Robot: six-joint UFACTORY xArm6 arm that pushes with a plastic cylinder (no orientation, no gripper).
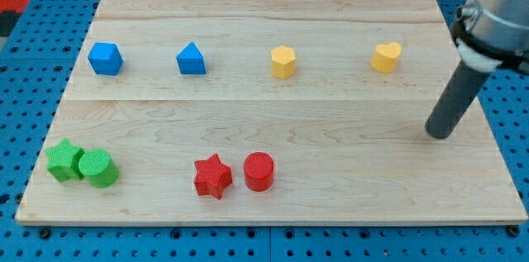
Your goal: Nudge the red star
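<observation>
Red star sits just left of the red cylinder; our tip, a jawless rod gripping nothing, stands well right of the star, so we should circle round the cylinder.

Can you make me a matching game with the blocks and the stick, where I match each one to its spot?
Things:
1. red star
2. green star
3. yellow heart
4. my tip

Places:
A. bottom left corner of the board
B. far right, apart from every block
C. bottom middle, just left of the red cylinder
D. top row, furthest right

Pairs: 1-C, 2-A, 3-D, 4-B
</observation>
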